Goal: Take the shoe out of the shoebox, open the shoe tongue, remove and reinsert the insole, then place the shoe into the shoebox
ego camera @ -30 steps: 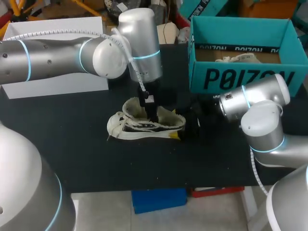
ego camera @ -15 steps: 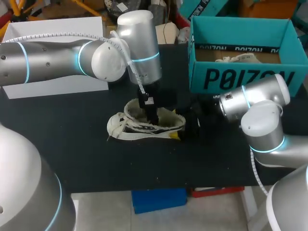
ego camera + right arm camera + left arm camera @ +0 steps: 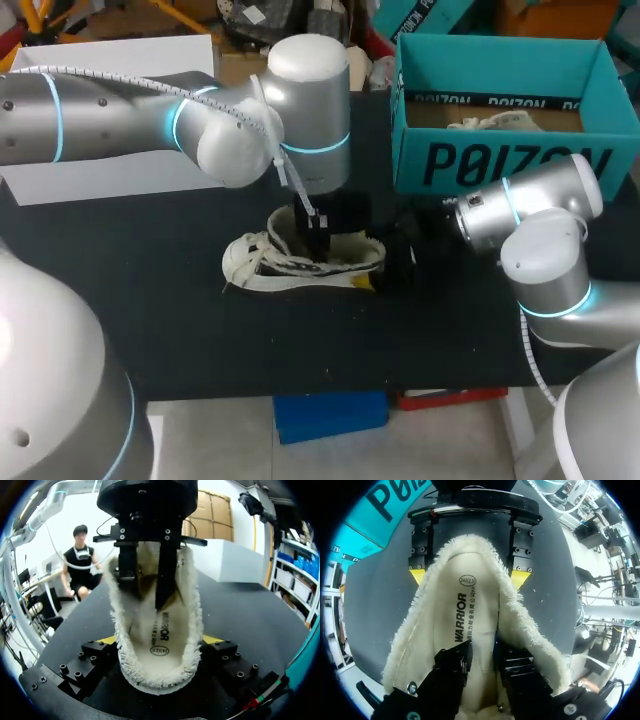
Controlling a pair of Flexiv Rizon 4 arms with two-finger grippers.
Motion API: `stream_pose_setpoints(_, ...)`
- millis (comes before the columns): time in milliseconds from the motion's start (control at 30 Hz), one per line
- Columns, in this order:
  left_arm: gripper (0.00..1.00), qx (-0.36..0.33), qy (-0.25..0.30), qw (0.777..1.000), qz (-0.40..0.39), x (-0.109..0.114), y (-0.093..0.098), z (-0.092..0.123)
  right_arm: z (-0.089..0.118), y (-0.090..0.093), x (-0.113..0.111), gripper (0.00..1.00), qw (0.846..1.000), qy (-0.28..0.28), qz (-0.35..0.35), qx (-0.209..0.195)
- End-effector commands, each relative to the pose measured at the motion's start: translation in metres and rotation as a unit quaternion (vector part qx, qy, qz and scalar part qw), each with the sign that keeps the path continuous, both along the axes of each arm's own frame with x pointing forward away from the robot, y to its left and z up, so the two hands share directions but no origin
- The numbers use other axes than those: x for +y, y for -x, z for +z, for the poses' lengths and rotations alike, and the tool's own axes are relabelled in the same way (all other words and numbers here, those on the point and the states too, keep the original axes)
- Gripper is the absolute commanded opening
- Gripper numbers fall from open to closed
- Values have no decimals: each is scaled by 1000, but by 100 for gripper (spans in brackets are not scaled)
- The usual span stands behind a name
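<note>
A white fleece-lined shoe (image 3: 270,268) lies on the black table, toe to the left. My left gripper (image 3: 318,238) points down into its mouth. In the left wrist view its dark fingers (image 3: 455,665) stand slightly apart over the printed insole (image 3: 470,615), open, with nothing between them. My right gripper (image 3: 385,262) is at the heel; its yellow tips (image 3: 418,575) press the fleece collar from both sides. In the right wrist view the heel (image 3: 155,665) fills my right gripper (image 3: 160,645), with the left gripper (image 3: 147,580) inside the shoe.
The teal shoebox (image 3: 500,160) stands open at the back right, just behind the right arm, with a second white shoe (image 3: 495,123) inside. A white box (image 3: 110,170) sits at the back left. The table's front edge runs close below the shoe.
My left gripper has gone from shut to open inside the shoe, and the left arm has shifted slightly right and toward the front. The right arm and the shoe have stayed put.
</note>
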State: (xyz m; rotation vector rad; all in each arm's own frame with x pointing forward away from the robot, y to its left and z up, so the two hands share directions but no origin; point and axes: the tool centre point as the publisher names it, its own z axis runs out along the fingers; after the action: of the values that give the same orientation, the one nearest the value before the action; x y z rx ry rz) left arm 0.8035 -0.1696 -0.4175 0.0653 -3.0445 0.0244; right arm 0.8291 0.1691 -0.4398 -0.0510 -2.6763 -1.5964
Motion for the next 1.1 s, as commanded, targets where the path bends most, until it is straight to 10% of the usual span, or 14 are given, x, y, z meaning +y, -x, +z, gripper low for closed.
stream_pose_setpoints(33,35,-82,-24,996,11,3,11,-6,-4,-2,-1,0,1000,1,-1,1)
stream_pose_setpoints(400,33,-270,-101,956,58,11,-4,-25,-4,-2,-1,0,1000,1,-1,1)
stream_pose_setpoints(1100,21,-390,-42,900,192,29,-26,-9,-4,-2,-1,0,1000,1,-1,1)
